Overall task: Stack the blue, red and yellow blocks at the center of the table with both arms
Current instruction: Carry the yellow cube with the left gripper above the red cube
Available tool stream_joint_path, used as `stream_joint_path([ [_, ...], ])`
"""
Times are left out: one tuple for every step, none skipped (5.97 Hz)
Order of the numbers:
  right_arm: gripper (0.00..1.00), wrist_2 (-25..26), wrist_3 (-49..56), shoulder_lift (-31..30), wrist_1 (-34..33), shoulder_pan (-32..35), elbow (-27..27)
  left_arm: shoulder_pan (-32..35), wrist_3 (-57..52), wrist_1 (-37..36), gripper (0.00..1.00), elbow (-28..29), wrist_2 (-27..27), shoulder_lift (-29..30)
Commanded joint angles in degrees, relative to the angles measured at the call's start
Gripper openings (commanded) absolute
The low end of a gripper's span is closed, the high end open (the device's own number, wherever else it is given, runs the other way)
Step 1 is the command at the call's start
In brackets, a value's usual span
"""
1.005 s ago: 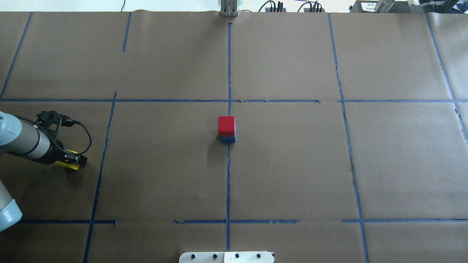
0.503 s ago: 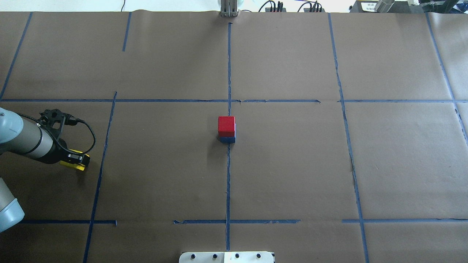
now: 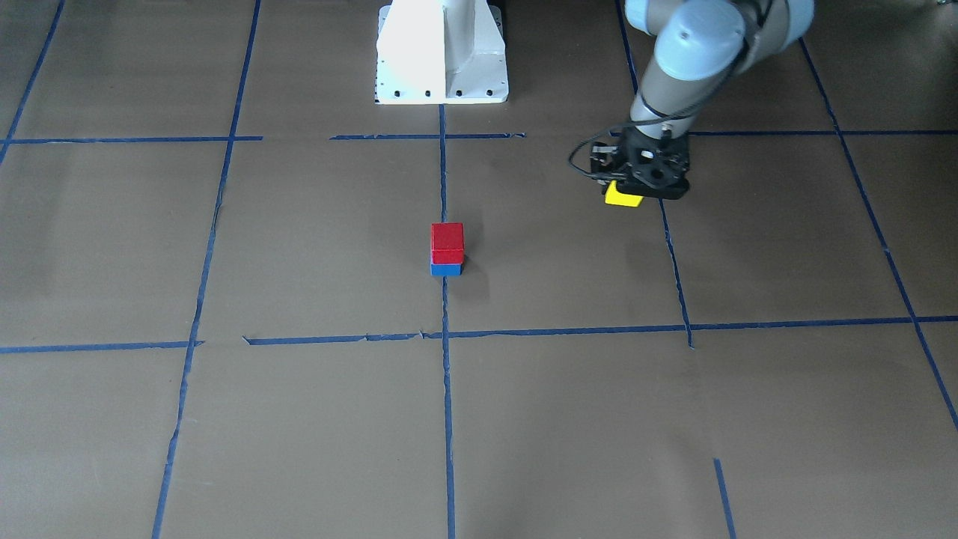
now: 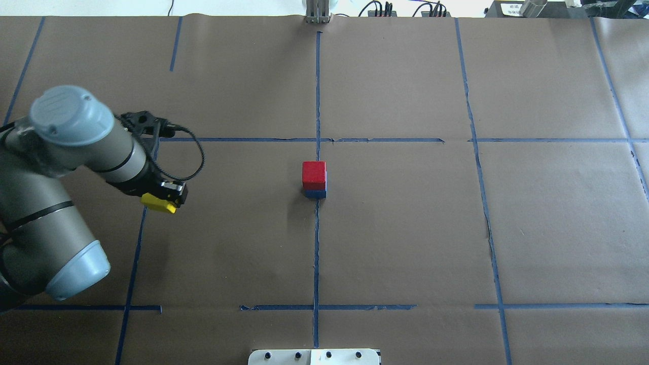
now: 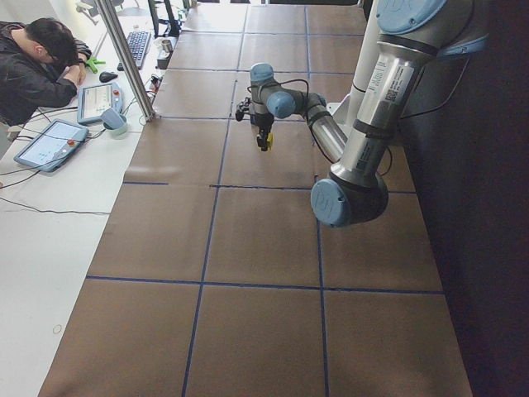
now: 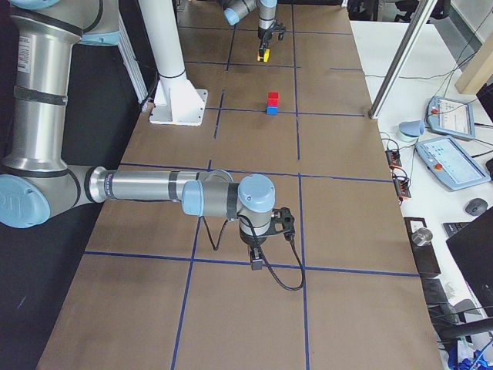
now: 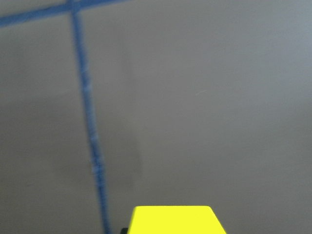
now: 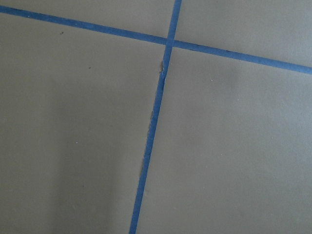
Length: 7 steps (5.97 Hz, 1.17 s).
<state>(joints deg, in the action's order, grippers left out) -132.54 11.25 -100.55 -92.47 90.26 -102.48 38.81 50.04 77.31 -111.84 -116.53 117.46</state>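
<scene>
Left side: the left arm (image 4: 76,152) reaches over the brown paper-covered table (image 4: 405,243). The left gripper (image 4: 167,201) points downward, with its fingers clamped on the yellow block (image 4: 158,203). The block appears raised clear of the paper and sits above a blue tape line (image 4: 137,238) running near to far. It is well apart from the stack, to the stack's left. A black cable (image 4: 199,157) loops beside the wrist. In the left wrist view the block's top face fills the bottom edge, and the surface beyond it is out of focus.

Centre: the red block (image 4: 314,173) rests directly on the blue block (image 4: 314,193). Both sit on the central tape line, just nearer than its crossing with the far cross-line. The red block appears square on the blue one, with only a sliver of blue showing at the near and right edges. Nothing touches the stack.

Right side: the right arm (image 6: 154,185) shows only in the side view from the right end of the table. The right gripper (image 6: 258,258) hangs well above the paper near a tape crossing (image 8: 169,41). Whether its fingers are parted or closed cannot be told. No block is seen at it.
</scene>
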Motion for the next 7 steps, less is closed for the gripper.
stream_joint_path([
  [1.0, 0.0, 0.0, 0.0, 0.01, 0.0, 0.0, -1.97, 8.69, -4.54, 0.0, 8.4, 0.34, 16.04],
  [1.0, 0.0, -0.09, 0.09, -0.08, 0.0, 0.0, -4.51, 12.94, -3.84, 0.01, 16.14, 3.13, 23.79],
  [1.0, 0.0, -0.09, 0.09, -0.08, 0.0, 0.0, -5.67, 15.94, 3.13, 0.02, 22.91, 5.5, 27.26],
  [1.0, 0.0, -0.09, 0.09, -0.08, 0.0, 0.0, -5.68, 17.01, 7.81, 0.02, 28.46, 5.53, 29.21],
  [1.0, 0.0, -0.09, 0.09, -0.08, 0.0, 0.0, -5.85, 17.02, 8.46, 0.04, 29.65, 5.53, 29.49],
  [1.0, 0.0, -0.09, 0.09, -0.08, 0.0, 0.08, -6.11, 17.02, 8.47, 0.05, 29.75, 5.53, 29.23],
  [1.0, 0.0, 0.0, 0.0, -0.08, 0.0, 0.08, -6.12, 17.11, 8.21, 0.05, 29.75, 5.53, 29.23],
])
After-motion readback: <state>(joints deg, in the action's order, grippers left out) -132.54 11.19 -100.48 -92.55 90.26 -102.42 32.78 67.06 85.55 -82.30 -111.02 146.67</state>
